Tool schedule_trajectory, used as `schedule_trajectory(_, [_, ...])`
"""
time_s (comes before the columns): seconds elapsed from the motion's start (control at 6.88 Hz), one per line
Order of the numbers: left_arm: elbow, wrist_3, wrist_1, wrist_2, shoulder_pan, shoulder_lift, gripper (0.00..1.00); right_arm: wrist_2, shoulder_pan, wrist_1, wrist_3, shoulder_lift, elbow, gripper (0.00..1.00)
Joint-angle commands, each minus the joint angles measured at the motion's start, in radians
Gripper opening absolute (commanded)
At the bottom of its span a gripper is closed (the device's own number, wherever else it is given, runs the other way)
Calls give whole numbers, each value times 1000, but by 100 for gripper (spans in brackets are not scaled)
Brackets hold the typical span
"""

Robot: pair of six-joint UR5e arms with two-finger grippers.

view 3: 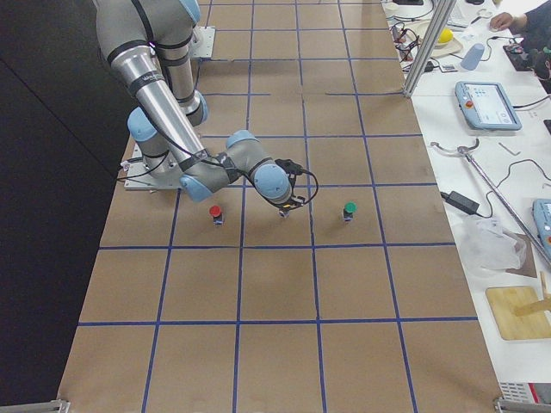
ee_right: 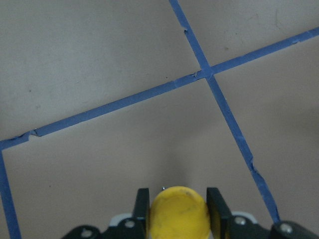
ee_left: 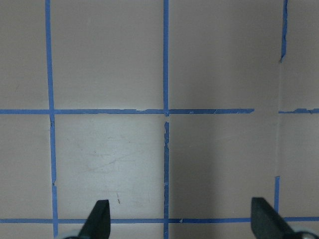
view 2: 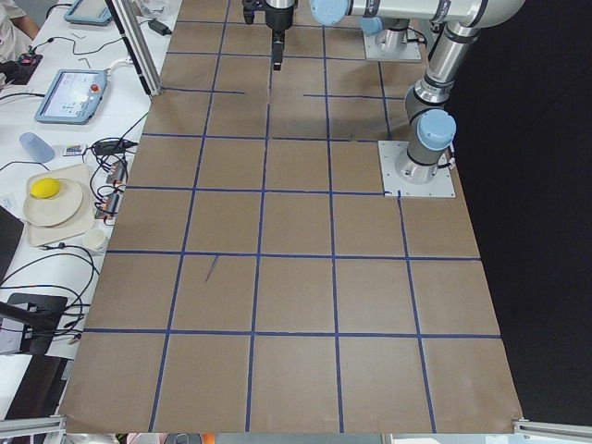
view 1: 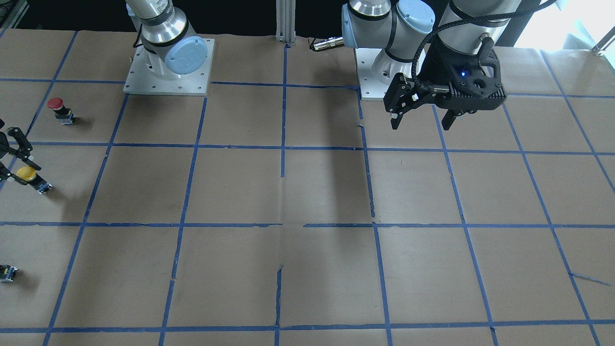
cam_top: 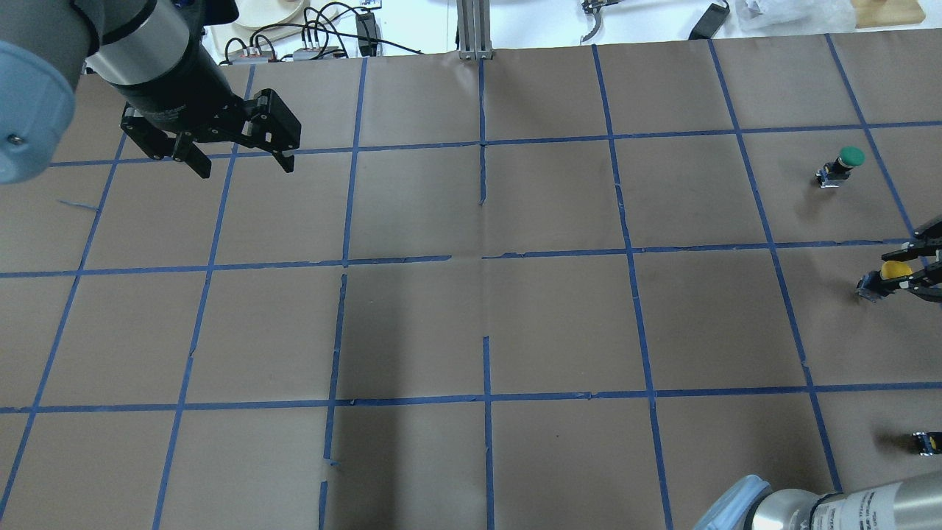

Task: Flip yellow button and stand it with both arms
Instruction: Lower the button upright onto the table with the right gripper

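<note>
The yellow button [view 1: 27, 174] is at the table's right end, tilted, with its grey base [view 1: 43, 186] low at the paper. My right gripper [view 1: 18, 163] is shut on its yellow cap. It shows at the overhead view's right edge [cam_top: 899, 271]. In the right wrist view the cap [ee_right: 179, 213] sits tight between the two fingers [ee_right: 143, 203]. My left gripper [view 1: 422, 122] hangs open and empty above the table in front of its base. It shows in the overhead view [cam_top: 243, 163] and in the left wrist view [ee_left: 182, 219].
A red button [view 1: 56, 106] stands closer to the robot than the yellow one. A green button [cam_top: 846, 162] stands beyond it. Blue tape lines grid the brown paper.
</note>
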Motion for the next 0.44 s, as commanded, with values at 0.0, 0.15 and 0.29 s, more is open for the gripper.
schedule_trajectory(0.0, [7, -2, -1, 2, 1, 0, 100, 21, -21, 2, -60, 8, 1, 30])
schedule_trajectory(0.15, [8, -5, -1, 2, 1, -2, 100, 25, -21, 2, -60, 8, 2, 64])
schedule_trajectory(0.29, [11, -6, -3, 2, 2, -2, 100, 20, -21, 1, -57, 8, 2, 74])
